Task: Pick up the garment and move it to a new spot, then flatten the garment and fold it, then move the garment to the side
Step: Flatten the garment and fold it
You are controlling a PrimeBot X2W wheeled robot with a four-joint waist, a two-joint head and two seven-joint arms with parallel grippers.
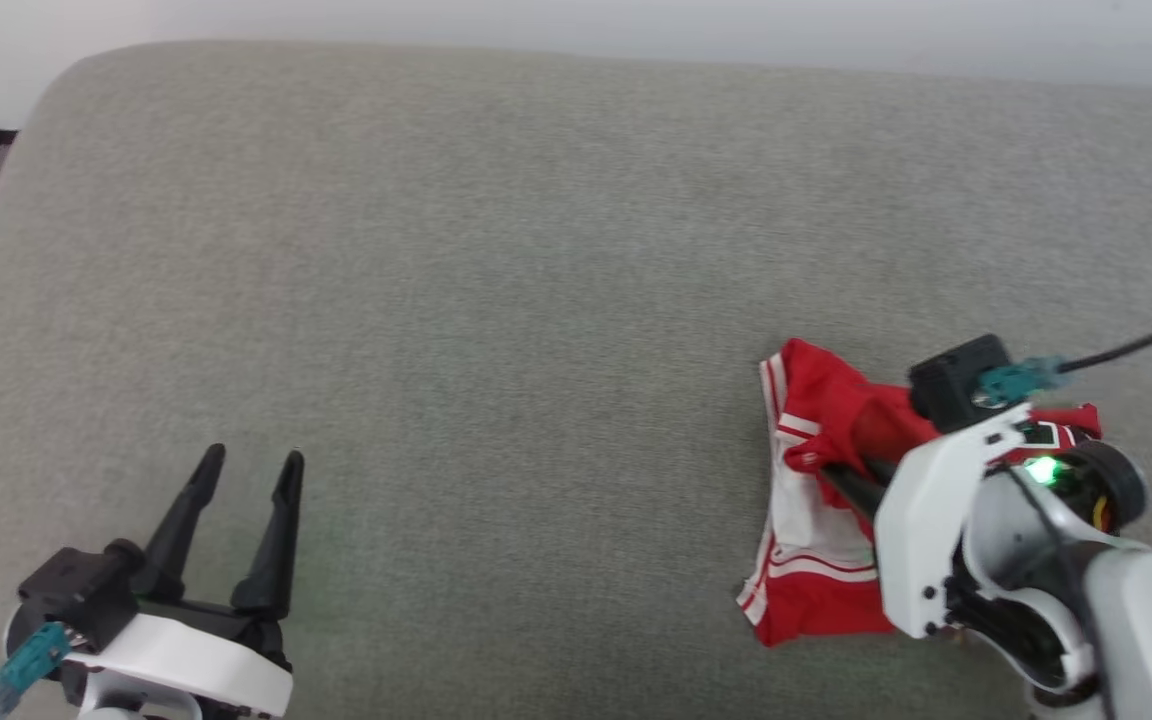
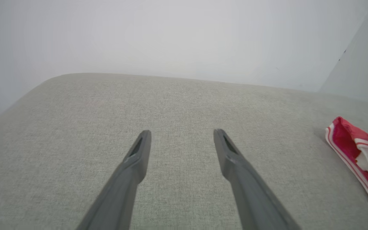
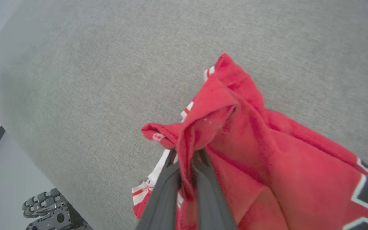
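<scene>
Garment [image 3: 283, 159] tight within closed right claw [image 3: 186, 155]

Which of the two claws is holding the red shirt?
The right gripper: it is clamped on a fold of the garment. The left gripper gapes open over the cushion.

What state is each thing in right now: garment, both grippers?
garment: crumpled, one fold pinched up, rest lying on the grey cushion
left gripper: open, empty, apart from the garment
right gripper: shut on a fold of the garment
</scene>
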